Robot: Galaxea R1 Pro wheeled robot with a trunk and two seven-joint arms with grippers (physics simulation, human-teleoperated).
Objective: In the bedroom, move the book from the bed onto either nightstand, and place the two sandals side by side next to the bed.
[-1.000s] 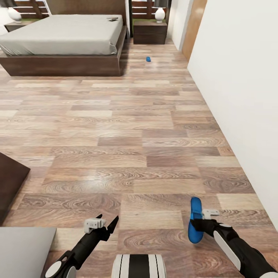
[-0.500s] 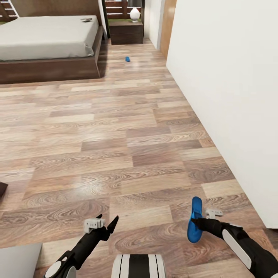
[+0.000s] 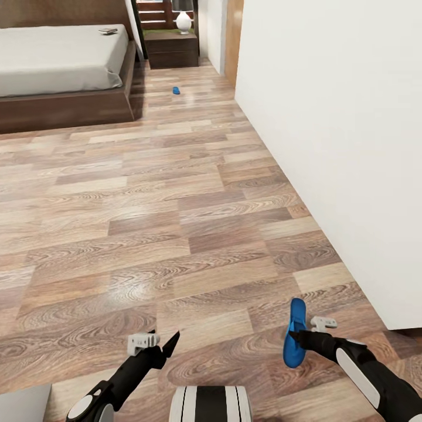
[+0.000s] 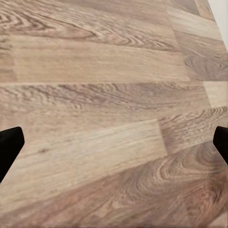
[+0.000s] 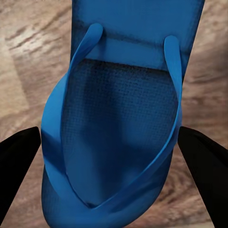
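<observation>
A bright blue flip-flop sandal is hanging on edge above the wood-plank floor, clamped in the right gripper; in the right wrist view its straps are lying between the two black fingertips. The left gripper is hovering over bare planks with its jaws spread wide and nothing in them. A second blue sandal is lying far off on the floor, near the low dark-framed bed with a grey mattress and the dark brown wooden nightstand. A small thin book is resting on the mattress.
</observation>
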